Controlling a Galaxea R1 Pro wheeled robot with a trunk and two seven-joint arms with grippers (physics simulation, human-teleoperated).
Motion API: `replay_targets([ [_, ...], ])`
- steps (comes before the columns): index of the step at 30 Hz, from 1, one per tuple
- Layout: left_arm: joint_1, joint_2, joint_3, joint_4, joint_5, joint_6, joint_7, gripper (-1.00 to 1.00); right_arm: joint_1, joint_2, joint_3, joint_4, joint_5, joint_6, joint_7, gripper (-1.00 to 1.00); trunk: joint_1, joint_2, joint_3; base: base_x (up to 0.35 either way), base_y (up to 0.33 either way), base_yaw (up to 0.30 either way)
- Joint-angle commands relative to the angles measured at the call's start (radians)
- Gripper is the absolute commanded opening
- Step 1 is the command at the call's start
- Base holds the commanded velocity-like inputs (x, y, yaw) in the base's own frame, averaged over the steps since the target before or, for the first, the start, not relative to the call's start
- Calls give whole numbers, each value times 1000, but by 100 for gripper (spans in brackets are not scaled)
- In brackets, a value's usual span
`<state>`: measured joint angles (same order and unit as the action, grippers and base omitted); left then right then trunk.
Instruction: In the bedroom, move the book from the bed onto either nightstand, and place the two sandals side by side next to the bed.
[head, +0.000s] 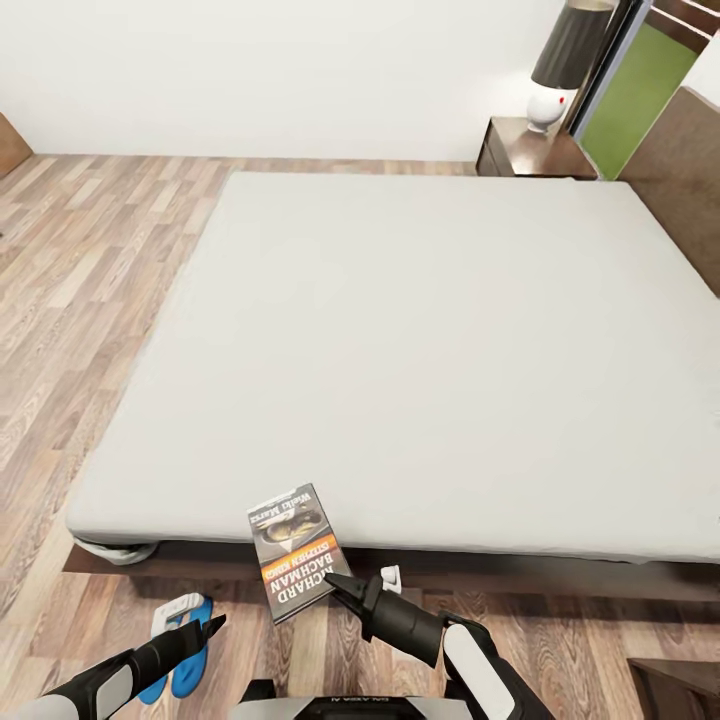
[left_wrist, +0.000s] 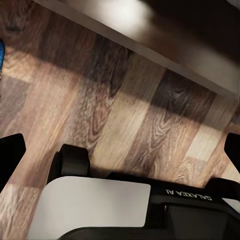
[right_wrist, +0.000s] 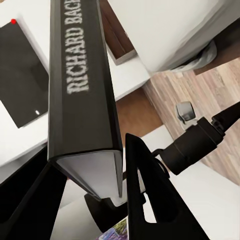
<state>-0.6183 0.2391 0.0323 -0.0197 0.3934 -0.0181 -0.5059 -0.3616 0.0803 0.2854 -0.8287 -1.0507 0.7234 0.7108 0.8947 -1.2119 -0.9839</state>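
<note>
1. Gripping the book (head: 292, 550), the right gripper (head: 338, 583) has its two black fingers (right_wrist: 145, 195) closed on the book's lower edge; the right wrist view shows the white page block and the spine lettering "RICHARD BACH…" rising from between them.
2. Beyond the fingertips, the book (right_wrist: 82, 85) extends over the near edge of the bed (head: 420, 340); whether it rests on the pale mattress or is lifted clear of it cannot be told.
3. The left gripper (head: 205, 632) points toward the bed frame, its fingers (left_wrist: 11, 152) spread wide apart at either side of the left wrist view, with nothing between them but wood-plank floor (left_wrist: 125, 125).
4. Just beside and below the left fingertips lie the blue sandals (head: 180, 645) on the floor, close together and near the bed's near corner; the arm covers part of them.
5. Far beyond both grippers, across the mattress, stands a nightstand (head: 535, 150) beside the headboard, bearing a lamp (head: 565, 60) with a white base and dark shade.
</note>
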Motion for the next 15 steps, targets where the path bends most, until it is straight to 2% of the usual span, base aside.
replay_targets([
  [1, -1, 0, 3, 1, -1, -2, -4, 100, 0, 0, 0, 0, -5, 5, -1, -100, -4, 7, 3, 0, 0, 0],
  [15, -1, 0, 3, 1, -1, -2, -4, 100, 0, 0, 0, 0, -6, 5, -1, -100, -58, 105, 47, 0, 0, 0],
])
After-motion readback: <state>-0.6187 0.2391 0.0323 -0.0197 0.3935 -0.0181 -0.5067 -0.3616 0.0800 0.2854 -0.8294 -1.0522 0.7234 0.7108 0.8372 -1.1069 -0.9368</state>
